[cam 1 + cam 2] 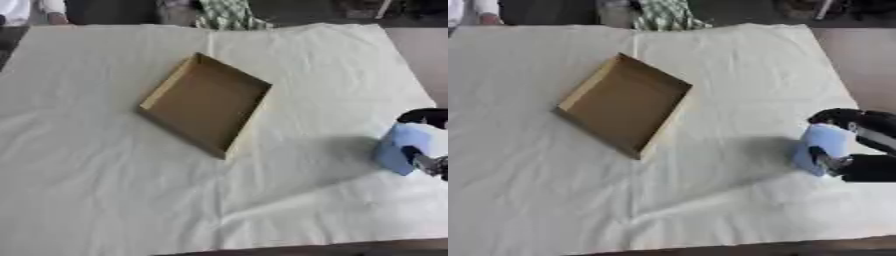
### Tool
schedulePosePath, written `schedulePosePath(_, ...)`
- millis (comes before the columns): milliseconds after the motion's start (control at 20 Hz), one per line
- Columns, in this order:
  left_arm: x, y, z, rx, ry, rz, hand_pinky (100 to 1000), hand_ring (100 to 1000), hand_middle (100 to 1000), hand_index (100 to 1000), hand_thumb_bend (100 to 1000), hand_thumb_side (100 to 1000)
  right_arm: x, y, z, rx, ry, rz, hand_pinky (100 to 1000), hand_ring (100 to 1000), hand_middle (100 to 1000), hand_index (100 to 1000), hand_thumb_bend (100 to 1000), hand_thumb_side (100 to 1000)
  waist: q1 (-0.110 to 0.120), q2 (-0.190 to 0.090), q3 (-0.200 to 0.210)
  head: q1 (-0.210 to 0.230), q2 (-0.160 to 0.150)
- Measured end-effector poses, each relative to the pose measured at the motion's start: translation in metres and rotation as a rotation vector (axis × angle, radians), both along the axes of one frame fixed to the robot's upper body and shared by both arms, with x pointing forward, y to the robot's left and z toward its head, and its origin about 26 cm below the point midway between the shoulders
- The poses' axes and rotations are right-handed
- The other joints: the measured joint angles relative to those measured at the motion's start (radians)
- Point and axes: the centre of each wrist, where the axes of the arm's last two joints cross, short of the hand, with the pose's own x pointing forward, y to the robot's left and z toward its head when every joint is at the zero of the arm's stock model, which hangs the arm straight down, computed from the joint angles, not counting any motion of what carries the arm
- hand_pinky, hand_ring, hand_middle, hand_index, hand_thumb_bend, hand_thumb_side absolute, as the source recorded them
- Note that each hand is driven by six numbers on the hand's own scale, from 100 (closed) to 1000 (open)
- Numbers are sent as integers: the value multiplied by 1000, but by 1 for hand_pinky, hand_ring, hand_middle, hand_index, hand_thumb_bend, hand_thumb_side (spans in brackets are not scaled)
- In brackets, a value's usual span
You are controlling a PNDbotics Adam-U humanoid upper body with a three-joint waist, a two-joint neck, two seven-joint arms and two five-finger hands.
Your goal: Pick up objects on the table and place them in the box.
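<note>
Right hand (859, 150), black and coming in from the right edge, has its fingers and thumb curled round a pale blue block (822, 148), something like a cube with flat faces, which it holds at the right side of the counter (535, 200). Whether the block is lifted clear or still rests on the white cloth cover I cannot tell; a soft shadow lies on the cloth just to its left. Well apart from it, toward the middle of the counter and a little to the left, lies the brown cardboard box (206, 102), shallow, open at the top and turned askew so one corner points away. Its bottom shows bare, with nothing inside it. By that I judge the task to be at its beginning: the first thing is grasped, but carrying it across and setting it in the box is not yet done. No other loose things show on the cloth. The left hand appears in neither view. No brand, label or writing can be read on the block or the box.
</note>
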Motion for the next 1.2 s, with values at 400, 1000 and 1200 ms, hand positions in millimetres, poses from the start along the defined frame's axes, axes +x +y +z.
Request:
schedulePosePath(400,0,-1,0,6,6,-7,616,739,551,666,314,661,3,-7,-5,-57,-4,-24,951,983,980,1000,138,965,3,3,-1,-4,0)
schedulePosePath(1000,0,-2,-1,13,15,-16,616,742,551,664,306,661,8,-9,-6,1,29,-13,946,973,979,1000,100,888,4,6,0,-11,-4)
schedulePosePath(1200,0,-3,-1,11,17,-18,616,743,551,664,306,663,12,-17,-9,5,42,-45,945,972,983,1000,104,905,5,7,1,-11,-5)
